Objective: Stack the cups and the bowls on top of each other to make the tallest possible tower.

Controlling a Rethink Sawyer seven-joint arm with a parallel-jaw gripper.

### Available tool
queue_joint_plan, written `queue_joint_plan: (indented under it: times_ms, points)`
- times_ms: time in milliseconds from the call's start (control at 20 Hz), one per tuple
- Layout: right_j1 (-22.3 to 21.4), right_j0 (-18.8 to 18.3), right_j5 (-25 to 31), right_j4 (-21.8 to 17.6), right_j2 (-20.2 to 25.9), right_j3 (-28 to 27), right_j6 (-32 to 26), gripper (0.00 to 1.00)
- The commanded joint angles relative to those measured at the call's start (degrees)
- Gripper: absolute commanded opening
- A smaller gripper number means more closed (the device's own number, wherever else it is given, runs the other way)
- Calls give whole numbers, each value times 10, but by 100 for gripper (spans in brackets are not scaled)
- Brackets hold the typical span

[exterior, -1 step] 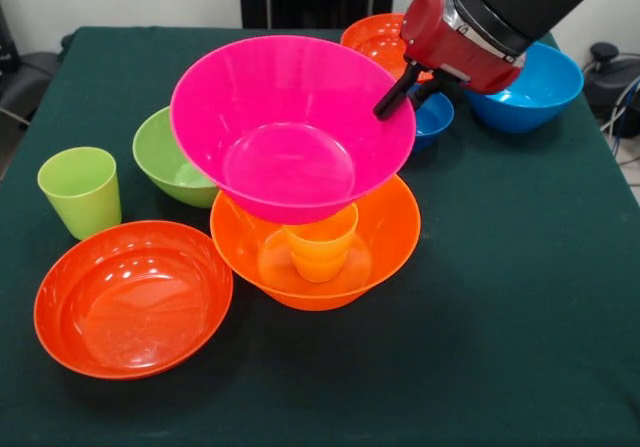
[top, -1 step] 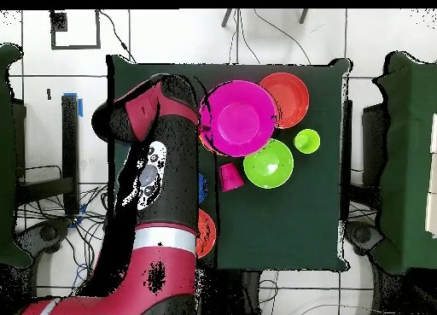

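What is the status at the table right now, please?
Gripper at big pink bowl's rim, holding it. Pink bowl is held tilted above yellow-orange cup in big orange bowl. Nothing blocking.

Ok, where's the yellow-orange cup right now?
Front view: the yellow-orange cup stands inside the big orange bowl near the table's middle, directly under the tilted big pink bowl, which the gripper holds above it.

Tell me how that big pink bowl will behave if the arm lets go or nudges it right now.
The big pink bowl hangs tilted from the gripper above the yellow-orange cup inside the orange bowl, so it will drop if let go. Its glossy plastic looks slippery and light, so a small nudge should shift it. The end effector holds its rim; whether that grip is firm is unclear.
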Motion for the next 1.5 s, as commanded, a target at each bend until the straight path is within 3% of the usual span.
queue_joint_plan:
  times_ms: [50, 450, 800, 1000, 1500]
  points:
    - [10, -1, -52, 8, 37, -9, 54, 0]
    - [19, 2, -67, 7, 33, -11, 66, 0]
    - [34, 11, -24, 17, 35, -57, 58, 0]
    - [44, 17, -33, 15, 29, -66, 70, 0]
    - [39, 15, -58, 18, 24, -47, 70, 0]
